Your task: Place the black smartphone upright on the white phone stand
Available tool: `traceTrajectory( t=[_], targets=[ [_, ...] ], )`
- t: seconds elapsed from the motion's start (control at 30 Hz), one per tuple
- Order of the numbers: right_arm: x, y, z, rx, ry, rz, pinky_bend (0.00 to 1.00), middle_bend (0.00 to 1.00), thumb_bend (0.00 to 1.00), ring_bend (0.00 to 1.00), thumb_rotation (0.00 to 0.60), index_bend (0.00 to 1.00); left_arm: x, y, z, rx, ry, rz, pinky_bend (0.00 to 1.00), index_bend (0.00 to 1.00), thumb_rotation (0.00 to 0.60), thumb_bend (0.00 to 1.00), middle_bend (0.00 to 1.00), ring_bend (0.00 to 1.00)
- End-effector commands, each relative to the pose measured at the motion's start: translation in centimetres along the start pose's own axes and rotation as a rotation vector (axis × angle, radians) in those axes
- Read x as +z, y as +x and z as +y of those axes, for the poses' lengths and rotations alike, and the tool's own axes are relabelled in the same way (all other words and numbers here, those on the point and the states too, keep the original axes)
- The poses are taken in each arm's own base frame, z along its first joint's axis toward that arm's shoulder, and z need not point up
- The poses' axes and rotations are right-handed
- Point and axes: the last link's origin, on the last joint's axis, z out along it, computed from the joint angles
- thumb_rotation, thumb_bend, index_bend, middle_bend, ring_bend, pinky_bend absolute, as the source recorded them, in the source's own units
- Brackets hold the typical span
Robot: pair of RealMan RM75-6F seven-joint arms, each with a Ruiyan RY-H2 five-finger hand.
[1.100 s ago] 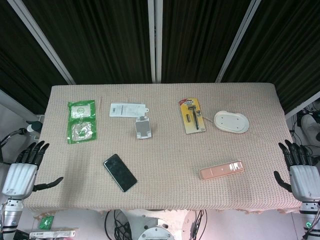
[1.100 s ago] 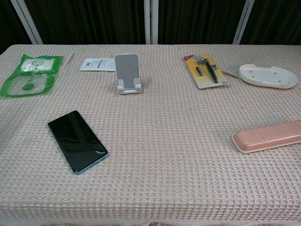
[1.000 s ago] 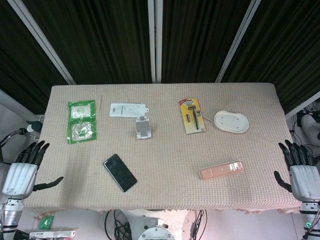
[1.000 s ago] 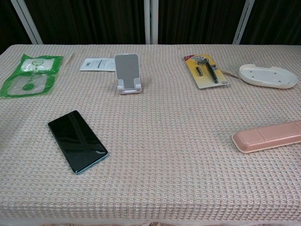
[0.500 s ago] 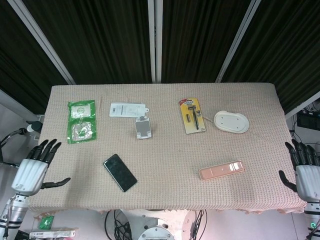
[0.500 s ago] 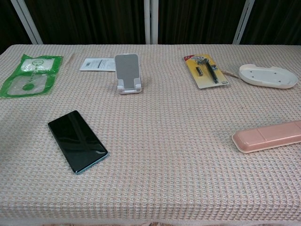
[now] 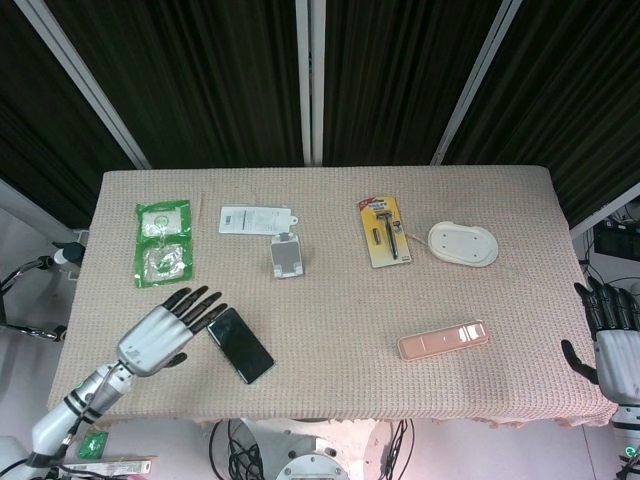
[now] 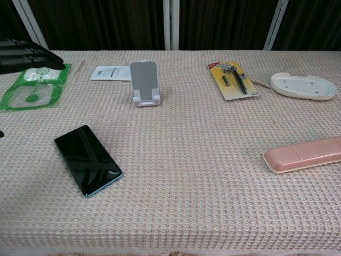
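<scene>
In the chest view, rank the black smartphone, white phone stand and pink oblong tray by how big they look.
1. Black smartphone and pink oblong tray: look about alike, so I won't rank them; both lie near the camera, and the frame edge cuts off the tray.
2. White phone stand: smallest, though it stands farther back.

Black smartphone flat, w/ white phone stand upright, well apart.
</scene>
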Motion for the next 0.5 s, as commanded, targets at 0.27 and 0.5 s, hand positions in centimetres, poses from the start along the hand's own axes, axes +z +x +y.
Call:
traceTrajectory(
  t=[0.27,0.5],
  targets=[
    [-0.5,0.5,0.6,-0.006,-0.018,0.01,0.0,0.0,0.23,0.0,0.6,0.0,5.3,-2.0,2.7,0.198,-0.291,-0.106,0.2,0.05,0.6,0.05,0.05,0.05],
    [-0.7,0.6,0.7,-0.002,-0.022,0.012,0.0,0.0,0.23,0.0,0.6,0.0,6.5,-2.7,2.2,0.21,-0.309,-0.177,0.2,0.05,0.6,0.05,0.05,0.05]
  ],
)
